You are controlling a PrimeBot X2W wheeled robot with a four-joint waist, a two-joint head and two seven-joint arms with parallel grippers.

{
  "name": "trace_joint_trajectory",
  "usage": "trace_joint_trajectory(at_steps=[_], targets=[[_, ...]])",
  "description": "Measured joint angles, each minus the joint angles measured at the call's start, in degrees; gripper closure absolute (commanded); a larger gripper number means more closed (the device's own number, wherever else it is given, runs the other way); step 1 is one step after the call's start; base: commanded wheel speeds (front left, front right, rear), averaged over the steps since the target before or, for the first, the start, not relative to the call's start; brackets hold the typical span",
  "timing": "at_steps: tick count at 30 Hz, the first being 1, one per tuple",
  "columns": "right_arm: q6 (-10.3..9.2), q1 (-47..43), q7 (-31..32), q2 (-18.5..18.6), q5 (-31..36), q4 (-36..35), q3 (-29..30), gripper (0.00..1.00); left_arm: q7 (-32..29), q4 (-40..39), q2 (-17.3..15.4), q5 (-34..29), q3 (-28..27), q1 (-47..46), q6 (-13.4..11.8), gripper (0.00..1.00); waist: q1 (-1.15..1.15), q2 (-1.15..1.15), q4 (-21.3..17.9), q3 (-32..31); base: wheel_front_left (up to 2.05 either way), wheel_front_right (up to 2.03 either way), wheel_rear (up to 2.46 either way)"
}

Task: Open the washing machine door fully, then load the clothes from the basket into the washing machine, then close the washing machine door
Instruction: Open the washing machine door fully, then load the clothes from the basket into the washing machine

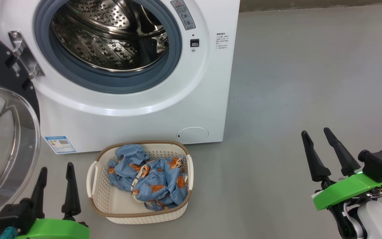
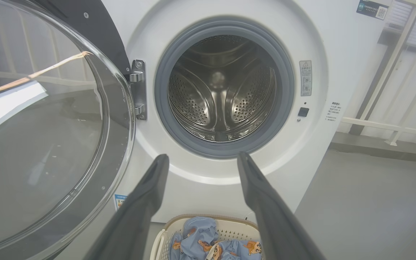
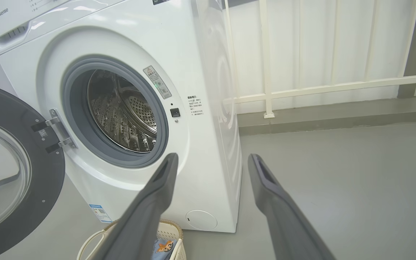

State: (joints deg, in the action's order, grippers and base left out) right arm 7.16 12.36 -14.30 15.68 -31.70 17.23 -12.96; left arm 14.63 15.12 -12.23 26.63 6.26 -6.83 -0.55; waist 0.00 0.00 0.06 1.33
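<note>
Already the washing machine door (image 1: 2,139) stands wide at nine o'clock — clothes (image 1: 154,182) wait in the basket (image 1: 144,217); left gripper (image 1: 56,167), right gripper (image 1: 315,131) gape empty.

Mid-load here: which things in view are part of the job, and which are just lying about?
Job: washer, its open door, basket, clothes in it, left gripper and right gripper, both open.
Not the job: railing, round flap low on the washer, blue label.
</note>
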Motion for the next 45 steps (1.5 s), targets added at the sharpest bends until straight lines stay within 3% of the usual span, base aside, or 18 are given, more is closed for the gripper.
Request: trace_joint_trajectory(at_steps=[33,45], targets=[[0.01,0.0,0.0,0.2,0.0,0.0,-0.5,0.00,0.0,0.0,0.7,-0.6,-0.3,0.0,0.1,0.00,0.00,0.00,0.6,0.1,1.04,-1.04,0.00],[0.01,0.0,0.0,0.3,0.0,0.1,-0.8,0.00,0.0,0.0,0.7,-0.6,-0.2,0.0,0.6,0.00,0.00,0.00,0.6,0.4,0.24,-0.24,0.00]])
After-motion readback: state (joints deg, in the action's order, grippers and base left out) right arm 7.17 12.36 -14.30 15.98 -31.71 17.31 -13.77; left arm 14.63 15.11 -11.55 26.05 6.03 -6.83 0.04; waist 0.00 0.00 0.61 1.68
